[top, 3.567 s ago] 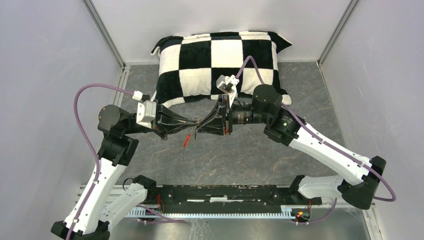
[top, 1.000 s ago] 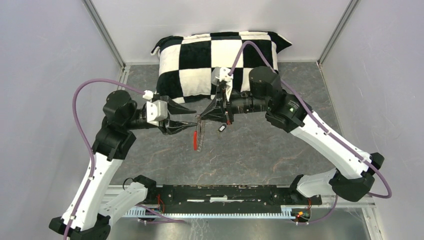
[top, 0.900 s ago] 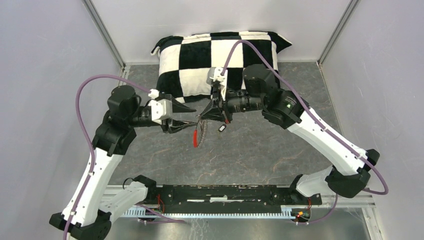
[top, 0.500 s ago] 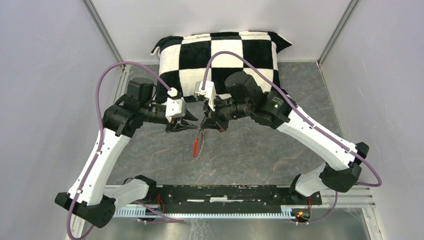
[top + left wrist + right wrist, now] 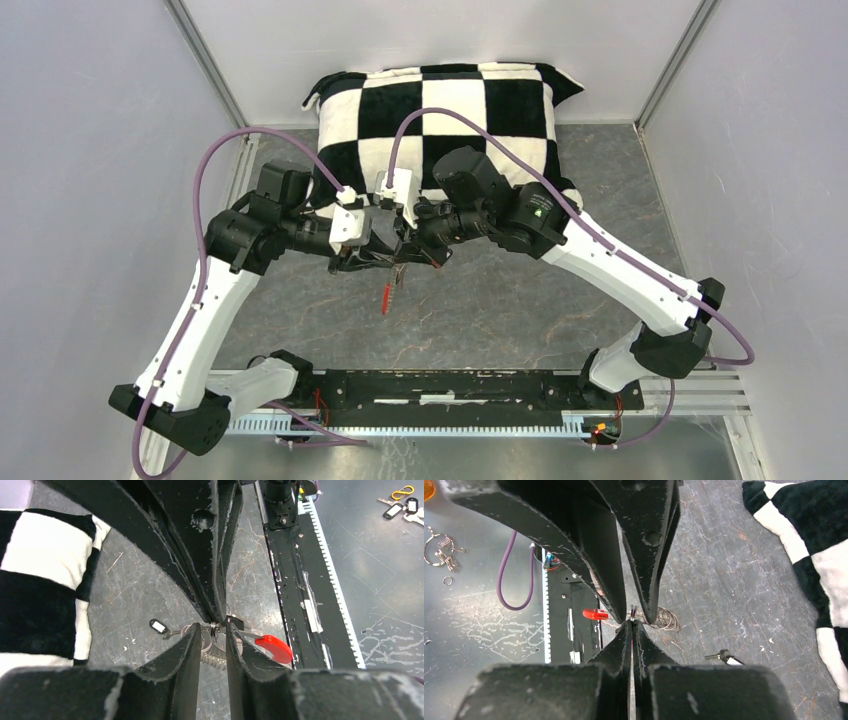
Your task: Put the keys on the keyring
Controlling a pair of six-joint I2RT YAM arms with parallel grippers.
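The keyring (image 5: 392, 285), a silvery coil with a red sleeve (image 5: 385, 297), hangs above the grey floor where both grippers meet. My right gripper (image 5: 631, 624) is shut on a thin loop of the keyring (image 5: 663, 620); its red sleeve (image 5: 596, 614) shows to the left. My left gripper (image 5: 213, 629) faces it, its fingers a narrow gap apart on either side of the coil (image 5: 214, 647), red sleeve (image 5: 272, 647) to the right. One key with a black head (image 5: 159, 626) lies on the floor below, also in the right wrist view (image 5: 725, 657). I cannot make out the second key.
A black-and-white checkered pillow (image 5: 440, 115) lies at the back, just behind the grippers. A black toothed rail (image 5: 450, 385) runs along the near edge. Outside the enclosure lie spare keys and an orange clip (image 5: 402, 491) and loose rings (image 5: 439, 550).
Both arms have swung nearer each other. My left gripper, wide open a second ago, has narrowed around the keyring that my right gripper holds. The keyring moved slightly left.
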